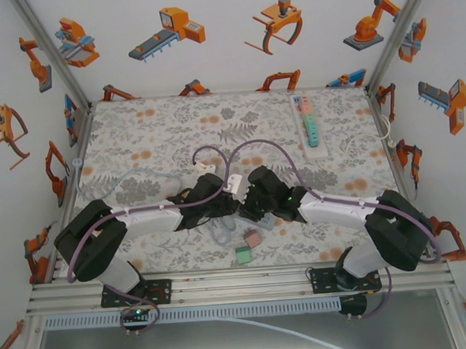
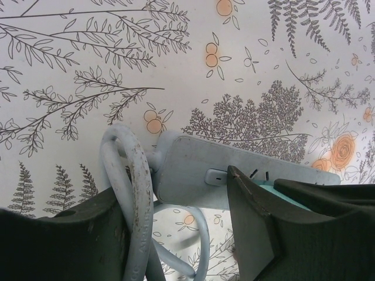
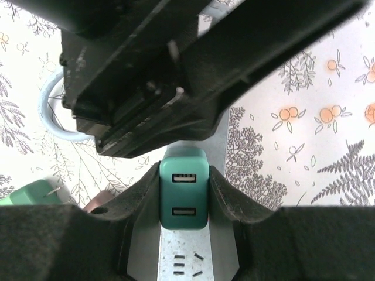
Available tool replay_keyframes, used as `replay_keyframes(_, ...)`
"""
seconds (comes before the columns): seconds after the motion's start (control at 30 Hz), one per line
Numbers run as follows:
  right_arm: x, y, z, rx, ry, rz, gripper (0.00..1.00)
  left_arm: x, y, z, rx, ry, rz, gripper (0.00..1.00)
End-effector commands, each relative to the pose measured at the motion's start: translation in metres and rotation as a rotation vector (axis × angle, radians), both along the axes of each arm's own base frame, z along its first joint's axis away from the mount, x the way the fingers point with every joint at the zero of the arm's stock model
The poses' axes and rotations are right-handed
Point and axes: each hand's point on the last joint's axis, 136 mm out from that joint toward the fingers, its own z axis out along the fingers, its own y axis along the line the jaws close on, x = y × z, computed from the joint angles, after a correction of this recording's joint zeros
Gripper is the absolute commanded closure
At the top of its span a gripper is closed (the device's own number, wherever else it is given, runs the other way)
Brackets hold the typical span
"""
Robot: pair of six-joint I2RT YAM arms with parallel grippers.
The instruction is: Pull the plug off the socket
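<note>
A grey-white socket strip [image 2: 193, 170] with a thick pale cable [image 2: 132, 175] sits between the two arms at the table's middle. My left gripper [image 2: 176, 187] is shut on the strip's switch end, one finger on its face and the other behind it against the cable. A teal plug [image 3: 184, 199] with two USB ports sits in the socket strip [image 3: 181, 257]. My right gripper [image 3: 183, 175] is shut on the plug's two sides. From above, the left gripper [image 1: 218, 193] and right gripper [image 1: 250, 195] meet nose to nose and hide part of the strip.
A second strip [image 1: 307, 122] with several coloured plugs lies at the back right. A loose pink plug [image 1: 251, 239] and a green plug [image 1: 243, 254] lie just in front of the grippers. Printed walls close three sides.
</note>
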Motion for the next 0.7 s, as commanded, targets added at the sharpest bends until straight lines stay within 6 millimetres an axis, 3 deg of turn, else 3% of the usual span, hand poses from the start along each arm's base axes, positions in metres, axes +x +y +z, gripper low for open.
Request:
replay_keyframes(0.0, 0.023, 0.025, 0.11, 0.372, -0.129, -0.045, 1.0, -0.085, 0.084, -0.117, 0.442, 0.322, -0.132, 0.57)
replay_keyframes(0.1, 0.03, 0.024, 0.12, 0.448, -0.086, -0.094, 1.0, -0.085, 0.084, -0.117, 0.435, 0.327, -0.132, 0.57)
replay_keyframes(0.27, 0.026, 0.021, 0.108, 0.376, -0.106, -0.067, 1.0, -0.086, 0.085, -0.118, 0.426, 0.334, -0.132, 0.57)
replay_keyframes(0.57, 0.039, -0.018, 0.123, 0.387, -0.102, -0.255, 1.0, -0.083, 0.081, -0.105, 0.404, 0.309, -0.135, 0.53)
replay_keyframes(0.67, 0.043, -0.032, 0.134, 0.422, -0.063, -0.354, 1.0, -0.08, 0.068, -0.089, 0.324, 0.277, -0.161, 0.5)
